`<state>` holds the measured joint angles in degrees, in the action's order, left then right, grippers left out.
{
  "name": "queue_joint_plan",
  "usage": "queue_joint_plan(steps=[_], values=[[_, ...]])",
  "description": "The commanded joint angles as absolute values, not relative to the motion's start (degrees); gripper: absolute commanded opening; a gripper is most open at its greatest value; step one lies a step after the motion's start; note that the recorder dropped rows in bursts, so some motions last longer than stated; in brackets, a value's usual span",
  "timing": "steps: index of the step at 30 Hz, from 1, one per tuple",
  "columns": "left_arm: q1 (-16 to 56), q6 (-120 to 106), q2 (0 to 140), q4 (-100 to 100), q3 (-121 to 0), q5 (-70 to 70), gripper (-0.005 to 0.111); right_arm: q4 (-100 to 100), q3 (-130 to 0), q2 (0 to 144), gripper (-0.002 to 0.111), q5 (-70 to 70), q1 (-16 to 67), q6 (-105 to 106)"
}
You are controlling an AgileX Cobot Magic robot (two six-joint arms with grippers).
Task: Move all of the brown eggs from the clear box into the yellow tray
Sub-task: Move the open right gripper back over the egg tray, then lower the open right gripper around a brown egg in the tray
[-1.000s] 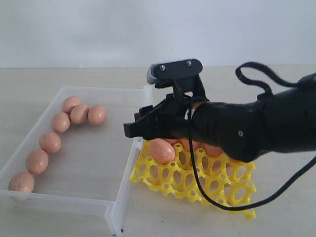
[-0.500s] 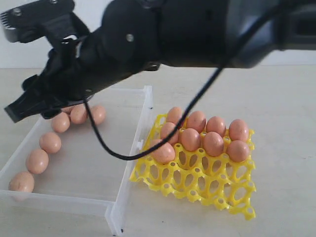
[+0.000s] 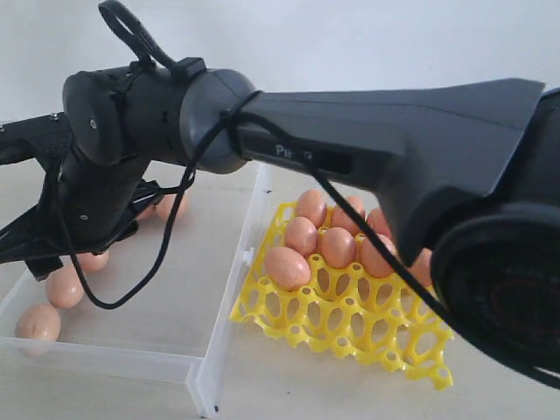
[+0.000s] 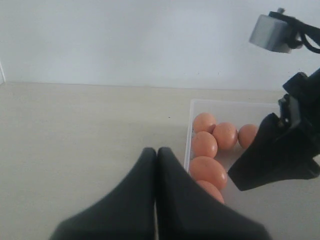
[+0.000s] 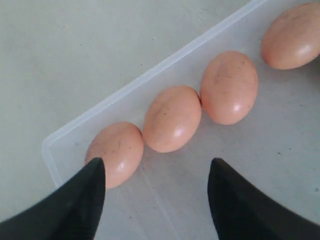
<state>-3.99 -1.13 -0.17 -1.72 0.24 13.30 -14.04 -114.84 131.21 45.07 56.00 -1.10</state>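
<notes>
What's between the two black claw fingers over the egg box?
Only bare clear box floor, in the right wrist view. The brown eggs lie just beyond the right gripper.

brown eggs [image 3: 287, 268]: some seated in tray's far cups; rest lined along box's left wall
clear box [image 3: 199, 372]: laid flat, left
yellow tray [image 3: 367, 337]: set just right of box

pretty sure this is a robotics lab test bench, bare beige tabletop [image 4: 75, 130], plain white wall [image 3: 367, 35] running across the back at 12 o'clock, chunky black robot arm [image 3: 394, 131] reaching in from 3 o'clock
</notes>
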Motion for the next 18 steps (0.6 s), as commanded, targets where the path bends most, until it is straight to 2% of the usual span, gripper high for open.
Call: queue_joint_plan(steps=[1,18], values=[[-4.04,-1.16,0.00,-2.03,0.00,13.30,-0.004,-16.17,-119.90,133.32,0.058,47.66,55.99,-3.15],[-4.04,-1.16,0.00,-2.03,0.00,13.30,-0.004,-17.82,-120.19,137.80,0.058,41.63,55.99,-8.63]])
